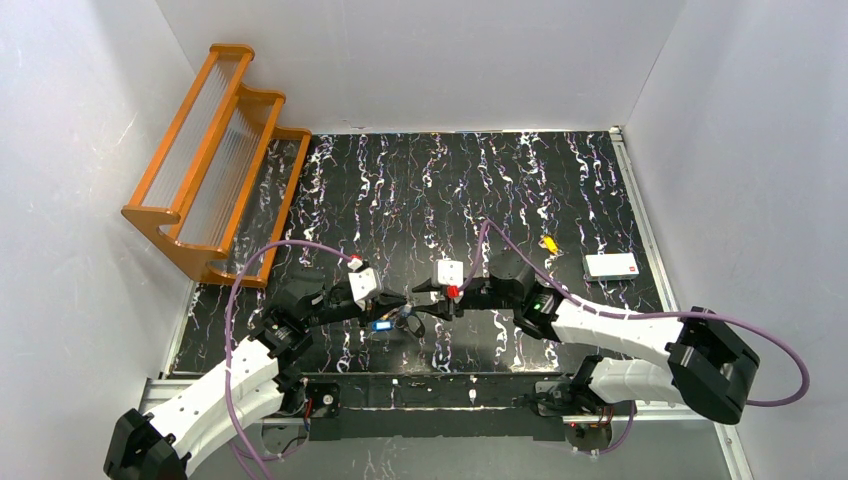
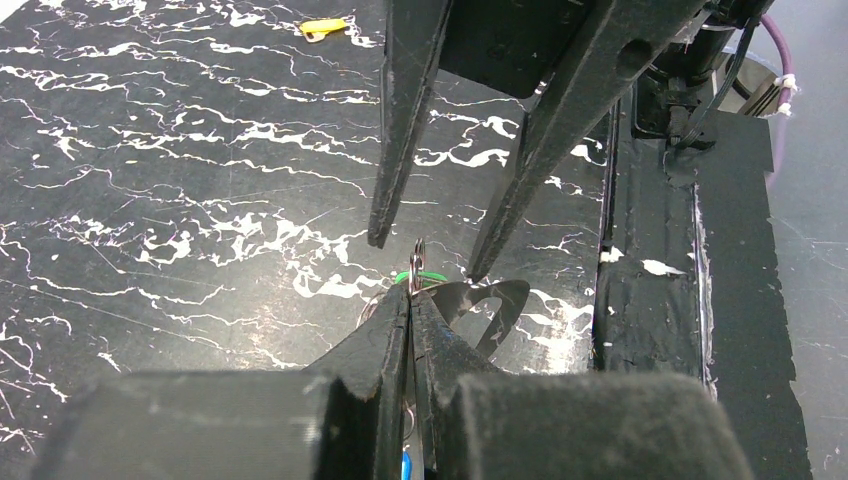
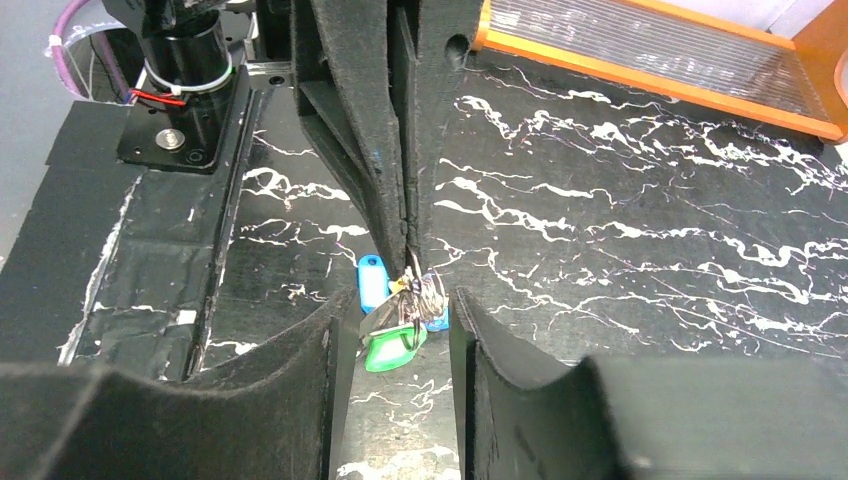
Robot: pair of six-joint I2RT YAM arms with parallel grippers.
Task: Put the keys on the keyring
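Right wrist view, nearest first: the right gripper [image 3: 400, 325] stands part open, its jaws either side of the key cluster and gripping nothing. Between them the left gripper [image 3: 408, 262] is pinched tight on the keyring [image 3: 427, 293], off which a green key [image 3: 388, 352] and a blue key [image 3: 372, 280] seem to hang. Far off on the worktop [image 1: 420, 190] lies the yellow key [image 1: 549, 243], loose. A clumsy closing could knock the thin ring out of that narrow pinch, or snag the hanging keys.

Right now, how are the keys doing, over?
Left gripper shut on thin silver keyring, green-headed key and blue-headed key hanging. Right gripper open around them. Yellow-headed key lies apart.
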